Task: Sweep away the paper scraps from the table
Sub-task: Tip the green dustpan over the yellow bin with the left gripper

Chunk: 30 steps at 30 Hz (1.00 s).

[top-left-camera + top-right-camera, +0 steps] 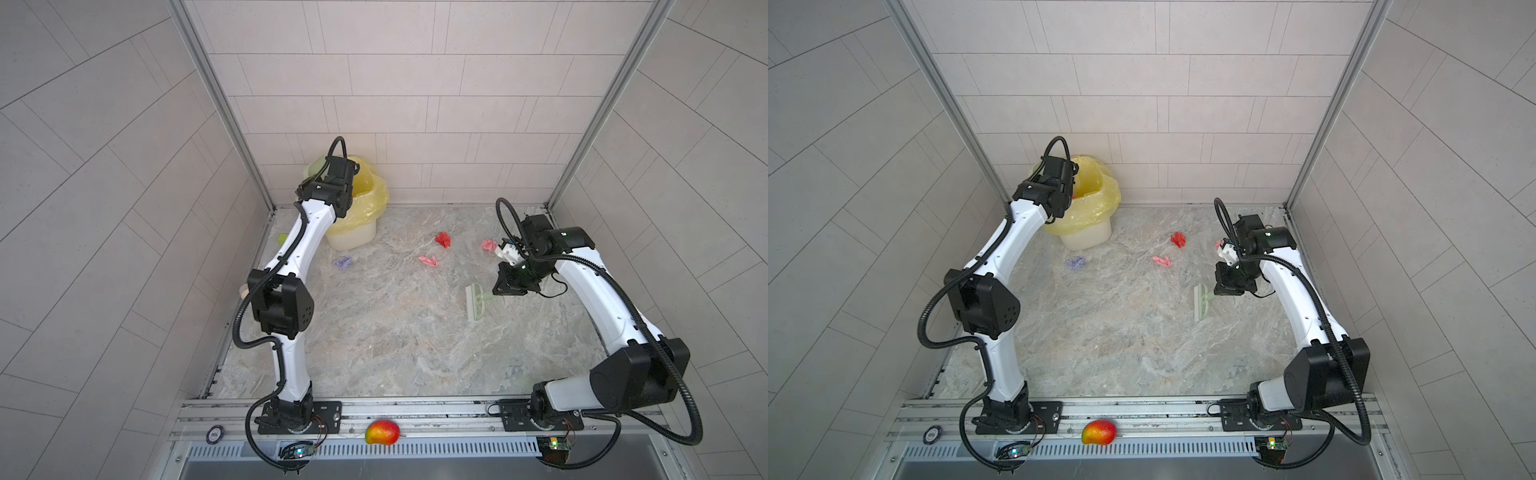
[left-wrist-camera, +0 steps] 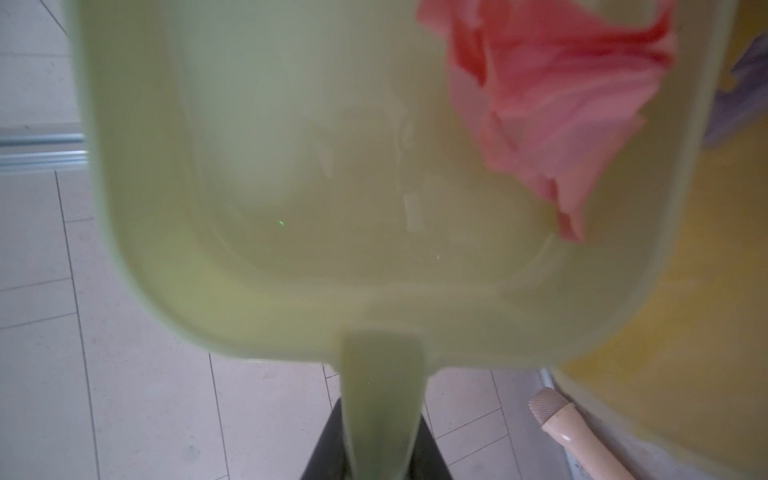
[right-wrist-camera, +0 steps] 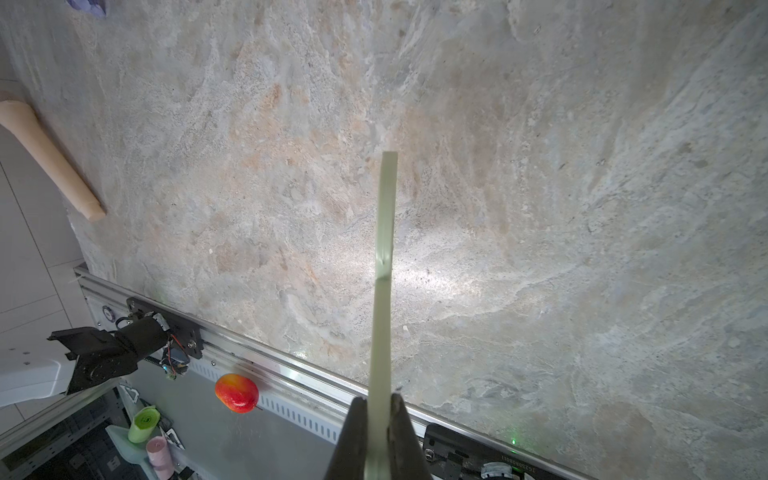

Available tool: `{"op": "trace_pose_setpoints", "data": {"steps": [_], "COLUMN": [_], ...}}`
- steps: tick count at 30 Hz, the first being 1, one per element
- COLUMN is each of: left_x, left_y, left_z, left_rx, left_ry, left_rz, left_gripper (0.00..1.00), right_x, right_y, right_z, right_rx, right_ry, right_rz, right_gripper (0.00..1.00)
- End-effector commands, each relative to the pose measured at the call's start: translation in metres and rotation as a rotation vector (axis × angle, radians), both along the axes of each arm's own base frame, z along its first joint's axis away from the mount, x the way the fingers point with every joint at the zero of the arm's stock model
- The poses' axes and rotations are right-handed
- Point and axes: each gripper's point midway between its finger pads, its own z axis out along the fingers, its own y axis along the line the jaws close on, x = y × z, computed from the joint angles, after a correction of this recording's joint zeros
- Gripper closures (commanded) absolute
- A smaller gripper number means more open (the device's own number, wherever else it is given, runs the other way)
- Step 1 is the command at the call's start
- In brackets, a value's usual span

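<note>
My left gripper (image 2: 380, 436) is shut on the handle of a pale green dustpan (image 2: 332, 208), held over the yellow-bagged bin (image 1: 353, 237) at the back left. A pink paper scrap (image 2: 552, 104) lies in the pan, and a lavender one (image 2: 744, 83) shows in the bag beyond. My right gripper (image 3: 378, 409) is shut on the handle of a green brush (image 1: 476, 301), its head low over the table (image 1: 395, 340) at the right. On the table lie a red scrap (image 1: 443, 240), a pink scrap (image 1: 429, 262), a lavender scrap (image 1: 343, 262) and another pink scrap (image 1: 488, 245) beside the right wrist.
A red-yellow mango (image 1: 382, 432) sits on the front rail. A lime-green cube (image 1: 283, 238) lies at the table's left edge behind the left arm. A beige handle-like object (image 3: 45, 153) rests along that left edge. Tiled walls close in the back and sides.
</note>
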Motion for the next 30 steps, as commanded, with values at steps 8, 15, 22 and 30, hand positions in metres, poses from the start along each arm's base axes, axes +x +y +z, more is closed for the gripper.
{"op": "trace_pose_setpoints", "data": {"steps": [8, 15, 22, 30], "left_x": [0.002, -0.002, -0.018, -0.064], "left_y": [-0.009, -0.006, -0.008, -0.023], "left_z": [0.062, 0.055, 0.063, 0.057], "left_rx": [0.180, 0.170, 0.029, -0.351], "left_ry": [-0.111, -0.114, -0.211, -0.354], "left_rz": [-0.091, -0.060, -0.032, -0.037], "left_gripper": [1.00, 1.00, 1.00, 1.00], "right_x": [0.001, 0.002, 0.004, 0.015], "right_y": [0.002, 0.004, 0.010, 0.052], "right_z": [0.009, 0.009, 0.008, 0.009], "right_rx": [0.019, 0.032, 0.061, 0.167], "right_ry": [-0.003, -0.005, -0.013, -0.088], "right_rz": [0.004, 0.003, -0.011, -0.006], "right_gripper": [1.00, 1.00, 1.00, 1.00]}}
